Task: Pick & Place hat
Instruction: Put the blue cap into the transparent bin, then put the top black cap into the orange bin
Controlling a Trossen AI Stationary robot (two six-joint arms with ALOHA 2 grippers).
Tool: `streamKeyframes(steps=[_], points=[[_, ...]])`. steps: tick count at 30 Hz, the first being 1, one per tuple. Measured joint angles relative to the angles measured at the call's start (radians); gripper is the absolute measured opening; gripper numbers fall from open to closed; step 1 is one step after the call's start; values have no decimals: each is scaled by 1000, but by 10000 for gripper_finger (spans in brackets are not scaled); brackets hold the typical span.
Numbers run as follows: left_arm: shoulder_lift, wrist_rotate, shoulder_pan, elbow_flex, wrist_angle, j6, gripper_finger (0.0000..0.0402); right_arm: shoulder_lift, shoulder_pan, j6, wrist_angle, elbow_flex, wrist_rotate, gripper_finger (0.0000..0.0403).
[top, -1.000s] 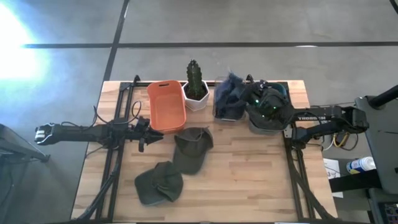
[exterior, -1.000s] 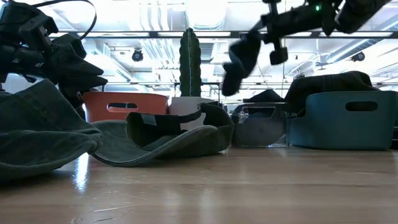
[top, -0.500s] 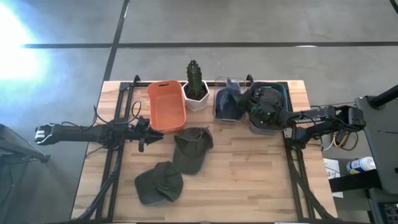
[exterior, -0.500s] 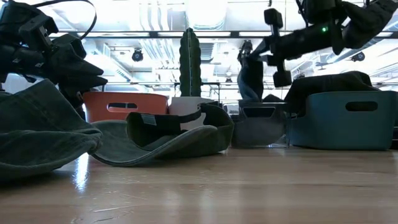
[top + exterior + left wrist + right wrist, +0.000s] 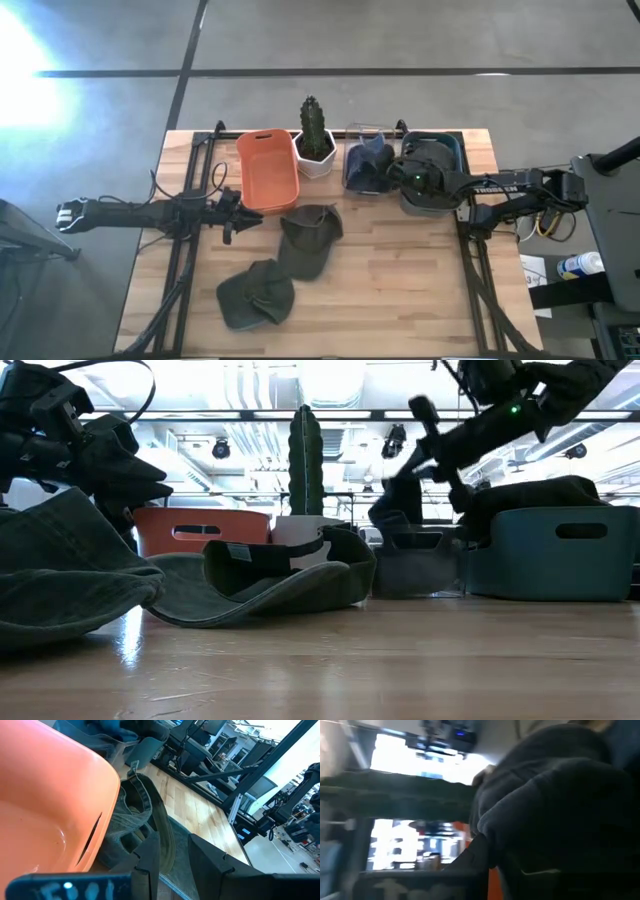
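A dark blue hat (image 5: 368,165) sits bunched in the clear bin (image 5: 352,131) at the table's far edge. My right gripper (image 5: 398,172) is over that bin, slanting down from the right, and is shut on the hat (image 5: 393,515). Two green hats lie on the wood, one mid-table (image 5: 310,237) and one nearer the front edge (image 5: 257,293). My left gripper (image 5: 238,218) waits open beside the orange bin (image 5: 268,170). In its wrist view, its fingers (image 5: 172,840) stand before the mid-table green hat (image 5: 135,815). My right gripper holds the dark blue hat (image 5: 560,795) from above, slanting in from the table's right. The bunched cloth fills the right half of its wrist view and hides which part the fingers (image 5: 475,855) have. The hat's lower part rests inside the clear bin (image 5: 420,575).
A teal bin (image 5: 457,146) with another dark hat stands right of the clear bin. A potted cactus (image 5: 314,125) stands between the orange and clear bins. The table's near right part is bare wood (image 5: 400,290).
My right gripper has come down toward the clear bin and tipped its fingers downward. The dark blue hat hung high above the bins a second ago and has sunk into the clear bin, bunching up there.
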Motion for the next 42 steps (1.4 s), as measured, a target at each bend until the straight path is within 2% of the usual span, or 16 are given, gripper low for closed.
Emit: streamKeyframes(steps=[3,8,15,20,23,28,35,42], points=[[0,0,0,0,0,0,94,-1,1,9,-76,6,-8,37],[0,0,0,0,0,0,94,-12,1,-29,-76,6,-19,96],[0,0,0,0,0,0,94,-66,4,-163,-76,6,-136,163],[0,0,0,0,0,0,94,-122,29,-201,-97,7,-203,170],[0,0,0,0,0,0,94,-157,59,-221,-139,7,-279,167],[0,0,0,0,0,0,94,-167,170,-288,-176,25,-330,166],[0,0,0,0,0,0,94,-12,354,-350,-191,177,-319,162],[0,-2,0,0,0,0,94,243,438,-192,-516,344,-375,150]])
